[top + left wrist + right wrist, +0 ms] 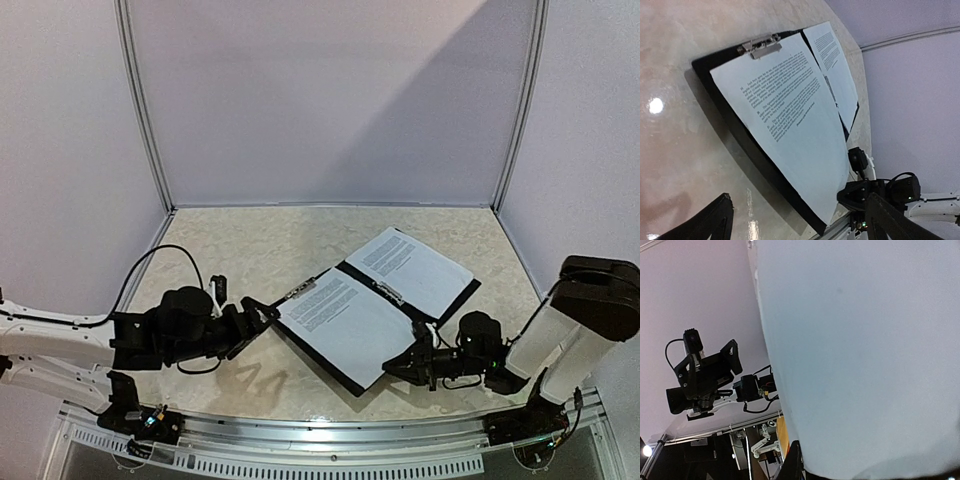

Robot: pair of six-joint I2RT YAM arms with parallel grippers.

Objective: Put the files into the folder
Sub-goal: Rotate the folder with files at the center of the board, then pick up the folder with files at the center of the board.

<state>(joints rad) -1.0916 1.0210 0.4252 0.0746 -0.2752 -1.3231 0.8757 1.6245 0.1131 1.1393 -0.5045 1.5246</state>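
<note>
On the pale marbled bench (230, 250) the folder (357, 273) lies open toward the right edge; your right gripper (392, 366) pinches the files (345, 320) at their near corner, probably to square them, while your left gripper (262, 312) waits spread

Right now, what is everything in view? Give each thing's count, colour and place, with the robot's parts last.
files: two sheets showing, white with black print, one on each half of the open folder
folder: one, black, lying open on the table, right of centre
metal clips: two, silver, one at the top edge of the near sheet, one between the sheets
table: one, beige marbled, under everything
cable: one, black, looping over the left arm
left gripper: one, black, open, beside the folder's left corner
right gripper: one, black, shut on the near corner of the near sheet
</note>
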